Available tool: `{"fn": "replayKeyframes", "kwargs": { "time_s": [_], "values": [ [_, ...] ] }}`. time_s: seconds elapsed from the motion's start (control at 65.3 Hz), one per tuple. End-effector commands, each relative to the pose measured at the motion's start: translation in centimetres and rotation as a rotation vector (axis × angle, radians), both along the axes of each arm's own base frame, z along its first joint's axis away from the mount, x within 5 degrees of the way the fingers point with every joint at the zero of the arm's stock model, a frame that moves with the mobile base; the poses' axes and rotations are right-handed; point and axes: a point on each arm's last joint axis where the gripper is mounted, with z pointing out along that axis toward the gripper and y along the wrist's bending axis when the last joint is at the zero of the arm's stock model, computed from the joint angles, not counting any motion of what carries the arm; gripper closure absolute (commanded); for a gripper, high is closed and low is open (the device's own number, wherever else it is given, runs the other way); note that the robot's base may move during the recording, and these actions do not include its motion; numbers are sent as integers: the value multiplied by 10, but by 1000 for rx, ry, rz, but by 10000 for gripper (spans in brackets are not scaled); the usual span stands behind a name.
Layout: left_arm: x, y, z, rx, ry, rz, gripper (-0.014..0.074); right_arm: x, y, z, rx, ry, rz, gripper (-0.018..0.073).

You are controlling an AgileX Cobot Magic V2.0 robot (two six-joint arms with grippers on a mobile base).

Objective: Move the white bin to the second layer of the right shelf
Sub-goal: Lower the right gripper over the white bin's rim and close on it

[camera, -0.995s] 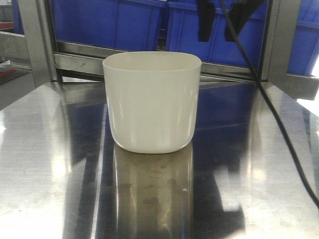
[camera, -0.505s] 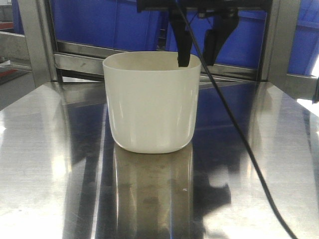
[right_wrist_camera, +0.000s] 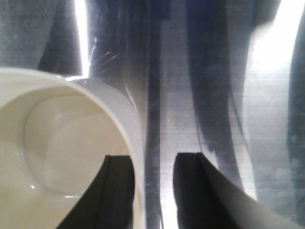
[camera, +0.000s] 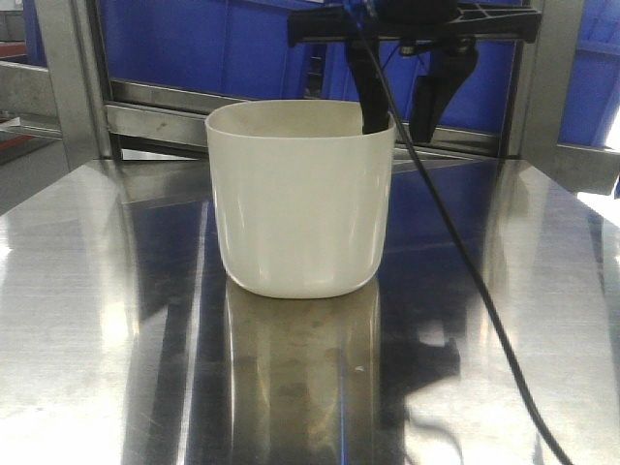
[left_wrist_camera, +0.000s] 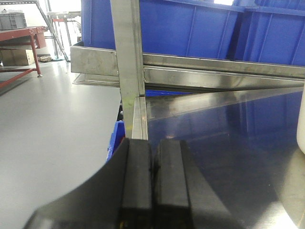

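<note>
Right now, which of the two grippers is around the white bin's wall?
The right gripper: one finger is inside the white bin, the other outside its wall. The left gripper is shut, holding nothing, away from it.

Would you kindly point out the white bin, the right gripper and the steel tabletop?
white bin [camera: 300, 208]: front view, middle of its front wall.
right gripper [right_wrist_camera: 151, 160]: right wrist view, midway between its fingertips.
steel tabletop [camera: 97, 339]: front view, bare left part.

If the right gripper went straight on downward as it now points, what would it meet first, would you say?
Probably the white bin: the right gripper straddles its wall, so the inner finger should reach the bin's floor before the steel tabletop.
</note>
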Motion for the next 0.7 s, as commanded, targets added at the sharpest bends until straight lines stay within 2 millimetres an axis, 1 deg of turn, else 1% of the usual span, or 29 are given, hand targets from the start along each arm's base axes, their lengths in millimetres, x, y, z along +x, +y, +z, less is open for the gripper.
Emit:
{"fn": "replayKeyframes", "kwargs": {
  "time_s": [0.0, 0.398, 0.505, 0.689],
  "values": [
    [0, 0, -4, -17, -59, 1, 512, -6, -2, 22, 29, -44, 9, 230],
    [0, 0, -4, -17, -59, 1, 512, -6, -2, 12, 0, -4, 13, 237],
    [0, 0, -4, -17, -59, 1, 512, -7, -2, 9, -6, 2, 18, 291],
    [0, 0, -4, -17, -59, 1, 512, -6, -1, 8, -2, -2, 19, 409]
  ]
}}
